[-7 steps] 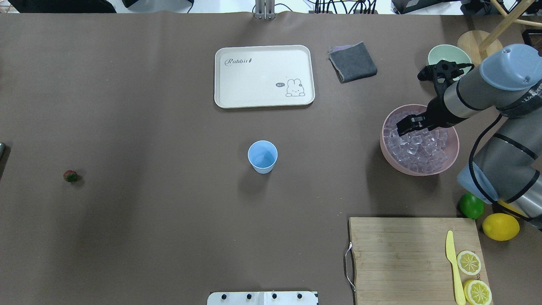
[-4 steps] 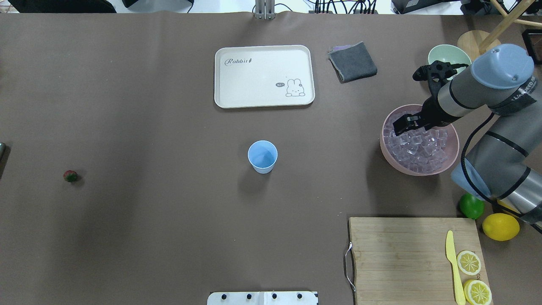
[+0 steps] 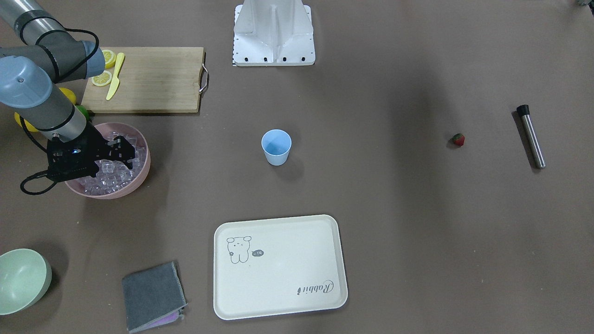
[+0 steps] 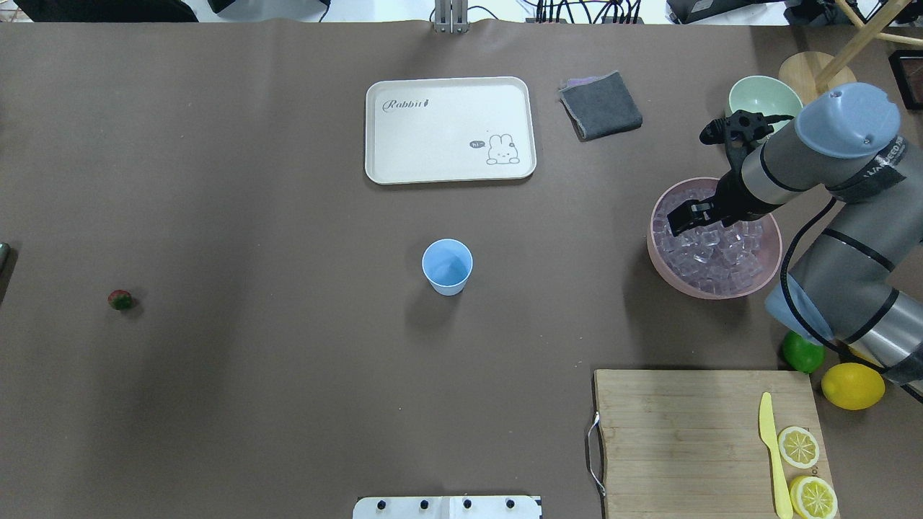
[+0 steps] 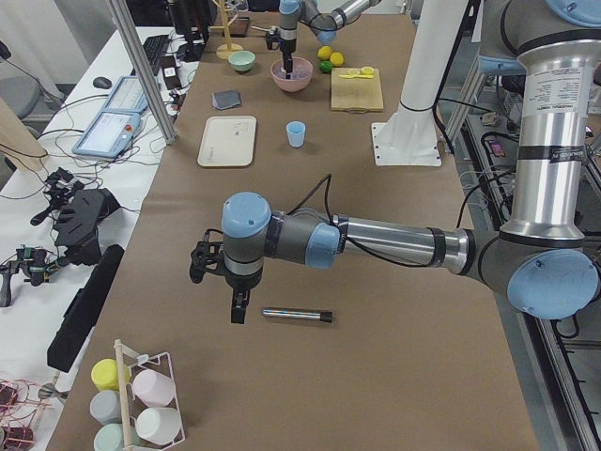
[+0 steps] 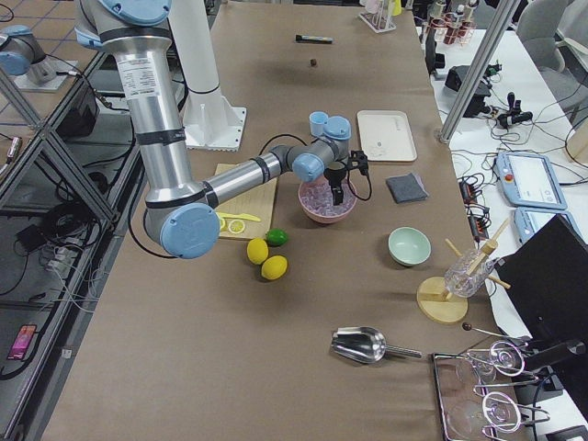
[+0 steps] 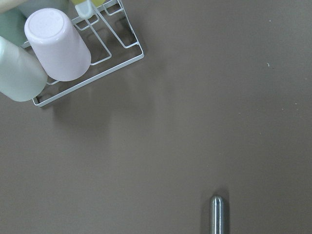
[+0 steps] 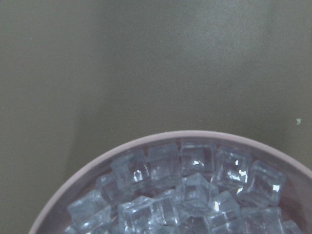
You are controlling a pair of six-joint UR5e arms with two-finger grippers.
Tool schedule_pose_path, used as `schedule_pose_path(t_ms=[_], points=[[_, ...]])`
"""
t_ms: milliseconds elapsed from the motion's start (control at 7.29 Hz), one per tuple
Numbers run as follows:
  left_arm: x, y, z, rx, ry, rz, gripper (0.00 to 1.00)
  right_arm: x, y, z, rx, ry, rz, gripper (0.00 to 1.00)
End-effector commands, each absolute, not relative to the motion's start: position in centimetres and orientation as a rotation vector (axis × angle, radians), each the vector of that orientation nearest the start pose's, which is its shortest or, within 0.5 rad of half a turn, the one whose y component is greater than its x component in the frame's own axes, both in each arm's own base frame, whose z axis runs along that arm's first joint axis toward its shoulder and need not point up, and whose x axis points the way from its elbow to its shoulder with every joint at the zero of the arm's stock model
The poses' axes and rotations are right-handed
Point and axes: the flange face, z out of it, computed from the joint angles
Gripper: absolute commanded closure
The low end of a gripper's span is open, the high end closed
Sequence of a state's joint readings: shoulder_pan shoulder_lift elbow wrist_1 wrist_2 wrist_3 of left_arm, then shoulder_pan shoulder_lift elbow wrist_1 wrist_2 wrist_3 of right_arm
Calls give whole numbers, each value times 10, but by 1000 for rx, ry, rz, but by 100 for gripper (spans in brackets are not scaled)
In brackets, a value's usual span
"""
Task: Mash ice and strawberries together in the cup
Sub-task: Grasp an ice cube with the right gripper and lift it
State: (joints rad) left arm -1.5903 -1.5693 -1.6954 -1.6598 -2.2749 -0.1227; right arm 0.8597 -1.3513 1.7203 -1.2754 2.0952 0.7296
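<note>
The pale-blue cup (image 4: 447, 267) stands upright and empty at the table's middle; it also shows in the front view (image 3: 276, 147). The ice (image 4: 714, 256) fills a pink bowl (image 4: 652, 252) at the right. My right gripper (image 4: 680, 220) hangs over the bowl's middle, just above the cubes, and looks open and empty. The right wrist view shows ice (image 8: 195, 190) and no fingers. The strawberry (image 4: 120, 299) lies alone far left. My left gripper (image 5: 235, 310) shows only in the left side view, beside a steel rod (image 5: 296, 315); I cannot tell whether it is open.
A cream tray (image 4: 375, 130) and a grey cloth (image 4: 601, 105) lie at the back. A pale-green bowl (image 4: 746, 90) stands behind the pink bowl. A cutting board (image 4: 685, 432) holds a yellow knife and lemon slices; a lime (image 4: 802, 352) and lemon (image 4: 852, 386) lie beside it.
My right gripper has shifted slightly lower over the ice bowl. The cup, the strawberry and the rest have not moved.
</note>
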Motion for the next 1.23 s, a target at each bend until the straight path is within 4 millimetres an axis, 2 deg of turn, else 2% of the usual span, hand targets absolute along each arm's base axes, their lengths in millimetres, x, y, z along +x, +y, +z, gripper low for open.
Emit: schedule_pose_path(t_ms=[0,411,548,686,823,1097], points=[[-77,-500,591,165,732,-59,2,-325,-498,446,148,-801,-162,10],[-77,-500,591,165,740,-57,2,-324,-497,442,155,-803,-157,10],[-77,-500,588,169,740,-55,2,-326,-496,440,139,-809,-114,33],[-77,-500,587,171,741,-54,2,-330,-494,439,130,-812,-104,62],[-77,-501,586,172,740,-54,2,-334,-492,441,132,-804,-106,64],[-77,-501,585,173,740,-55,2,-333,-492,444,131,-799,-110,63]])
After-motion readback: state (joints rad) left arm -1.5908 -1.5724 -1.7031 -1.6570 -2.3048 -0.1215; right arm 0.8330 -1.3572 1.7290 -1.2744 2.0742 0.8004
